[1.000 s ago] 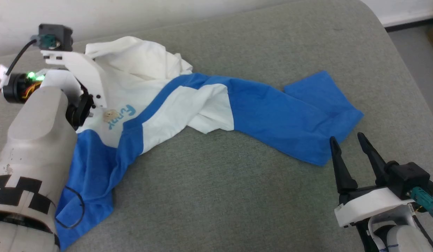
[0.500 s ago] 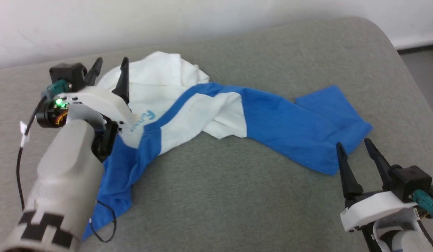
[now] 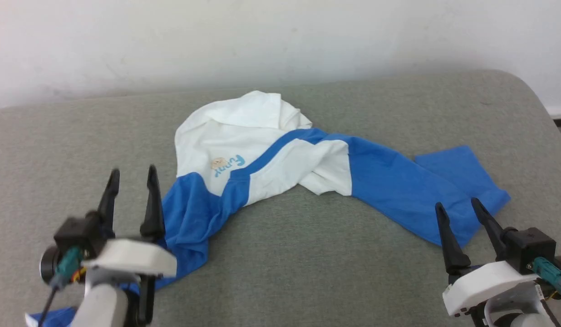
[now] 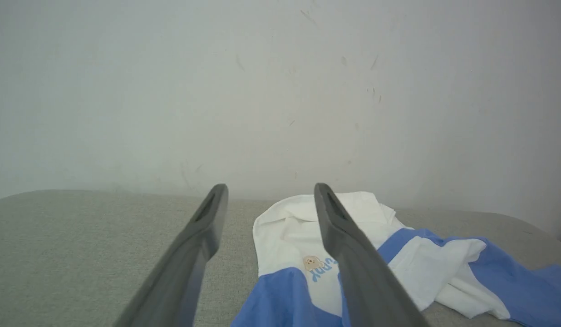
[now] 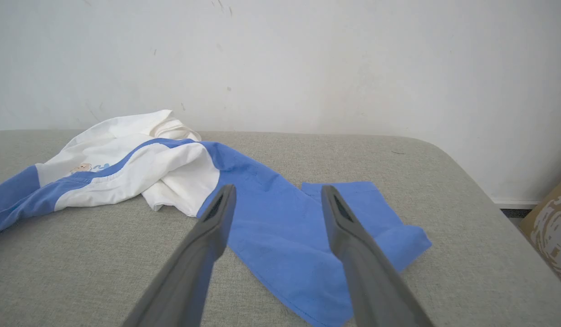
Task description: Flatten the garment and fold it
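The left gripper (image 3: pixel 132 174) and right gripper (image 3: pixel 457 204) gape wide, empty; the crumpled white soft-knit shirt with royal-blue sleeves (image 3: pixel 271 165) lies just beyond both jaws. Pinching bunched layers could tighten its twist

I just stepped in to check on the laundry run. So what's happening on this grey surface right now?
A two-armed robot is working on a white and blue shirt. It lies crumpled and twisted on the grey padded surface, not yet flattened or folded. One blue sleeve stretches out toward the right gripper, and the shirt's other blue end is bunched up near the left gripper. Both grippers are open and hold nothing.
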Controlling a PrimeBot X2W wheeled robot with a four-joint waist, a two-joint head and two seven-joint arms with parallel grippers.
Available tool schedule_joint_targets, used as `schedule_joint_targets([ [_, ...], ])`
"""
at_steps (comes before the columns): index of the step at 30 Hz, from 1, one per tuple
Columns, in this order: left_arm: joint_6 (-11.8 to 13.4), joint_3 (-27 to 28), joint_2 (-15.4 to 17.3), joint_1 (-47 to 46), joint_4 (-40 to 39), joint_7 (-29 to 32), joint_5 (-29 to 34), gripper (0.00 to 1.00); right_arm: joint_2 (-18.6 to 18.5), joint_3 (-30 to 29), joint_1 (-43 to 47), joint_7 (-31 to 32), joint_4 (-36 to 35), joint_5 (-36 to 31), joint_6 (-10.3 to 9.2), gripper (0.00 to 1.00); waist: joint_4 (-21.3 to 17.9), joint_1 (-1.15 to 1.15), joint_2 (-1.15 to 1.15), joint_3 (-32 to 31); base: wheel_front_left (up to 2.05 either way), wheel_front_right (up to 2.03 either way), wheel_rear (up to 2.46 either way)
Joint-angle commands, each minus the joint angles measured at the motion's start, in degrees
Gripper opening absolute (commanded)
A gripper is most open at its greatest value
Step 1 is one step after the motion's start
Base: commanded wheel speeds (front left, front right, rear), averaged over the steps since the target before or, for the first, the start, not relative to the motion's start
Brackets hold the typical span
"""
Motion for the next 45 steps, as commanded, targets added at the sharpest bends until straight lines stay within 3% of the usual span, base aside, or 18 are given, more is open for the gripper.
schedule_joint_targets([
  [1,0.54,0.54,-0.40,1.87,-1.50,-0.26,0.94,1.00,0.12,-0.37,-0.31,0.11,0.47,0.00,-0.04,1.00,1.39,0.01,0.00,-0.56,0.00,0.00,0.00],
  [8,1.58,1.73,-3.33,7.76,-7.95,-0.27,3.13,1.00,-0.01,-2.08,-9.81,2.42,11.98,0.13,-0.04,1.00,4.57,0.01,0.00,1.19,0.00,0.00,0.00],
  [14,0.33,1.28,-5.93,7.89,-10.00,-0.27,4.37,1.00,-5.17,-0.78,-23.07,9.28,26.36,3.56,-0.04,1.00,8.20,0.01,0.00,3.97,0.00,0.00,0.00],
  [23,-2.65,0.65,-8.90,4.42,-10.66,-0.27,6.17,1.00,-13.10,7.71,-39.99,20.84,44.43,11.39,-0.04,1.00,12.23,0.01,0.00,8.98,0.00,0.00,0.00],
  [31,-4.47,1.11,-10.50,3.10,-9.82,-0.27,7.06,1.00,-15.71,14.31,-44.43,28.74,53.75,17.85,-0.04,1.00,13.37,0.01,0.00,10.56,0.00,0.00,0.00],
  [34,-4.84,1.77,-10.89,3.15,-9.39,-0.27,7.44,1.00,-15.80,15.83,-44.80,31.22,56.13,20.29,-0.04,0.00,13.14,0.01,0.00,10.17,0.00,0.00,0.00],
  [37,-5.09,2.56,-11.15,3.38,-8.98,-0.27,7.76,1.00,-16.92,17.47,-45.94,27.34,54.87,21.05,-0.04,0.00,12.50,0.01,0.00,9.20,0.00,0.00,0.00],
  [42,-5.60,3.81,-11.41,4.03,-8.67,-0.27,8.29,1.00,-19.39,17.04,-48.46,9.80,50.32,17.80,-0.04,0.00,10.78,0.01,0.00,6.67,0.00,0.00,0.00],
  [45,-5.73,4.57,-11.51,4.98,-8.72,-0.27,8.52,1.00,-19.72,17.47,-47.48,2.88,46.52,14.87,-0.04,0.00,9.33,0.01,0.00,4.75,0.00,0.00,0.00],
])
